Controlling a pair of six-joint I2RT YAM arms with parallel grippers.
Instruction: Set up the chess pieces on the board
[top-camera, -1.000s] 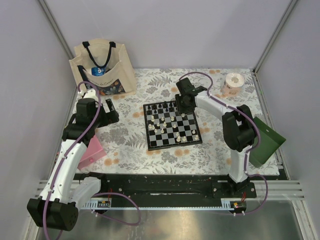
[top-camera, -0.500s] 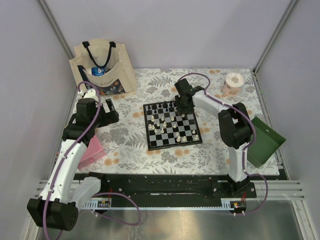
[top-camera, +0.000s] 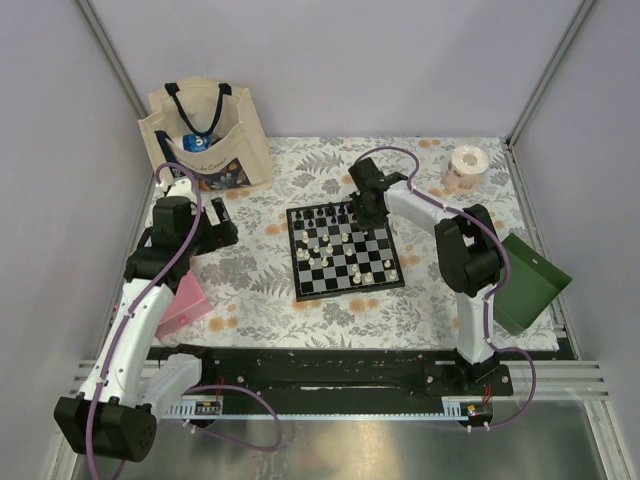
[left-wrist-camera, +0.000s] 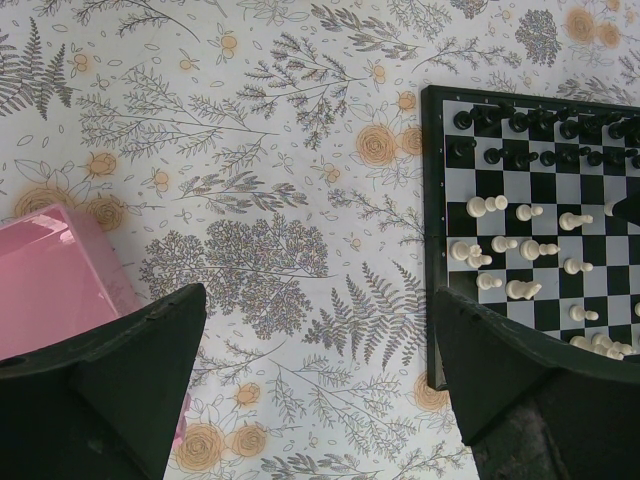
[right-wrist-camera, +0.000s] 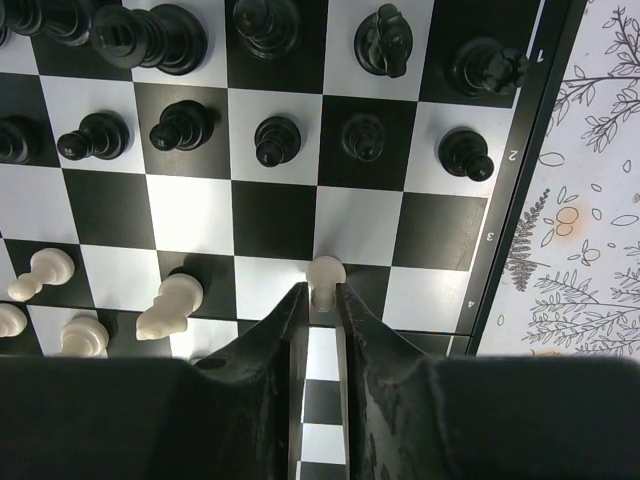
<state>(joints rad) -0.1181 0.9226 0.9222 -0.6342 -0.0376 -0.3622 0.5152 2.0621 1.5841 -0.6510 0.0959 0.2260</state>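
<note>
While left claw gapes wide, right claw pinches a cream pawn near the board's printed 3 and 4.

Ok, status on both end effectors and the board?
Left end effector open over the tablecloth. Right end effector pinched on a white pawn near the board edge. Nothing crowding it.

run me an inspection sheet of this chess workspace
surface: flowered tablecloth, no spills seen
job's things: board lies mid-cloth; chess pieces on it, black on far rows, white scattered mid-board
clutter: tote bag, pink box, tape roll, green bin
grippers: left gripper open above the cloth; right gripper shut on a white pawn
cables: purple cables along both arms
surroundings: grey walls
</note>
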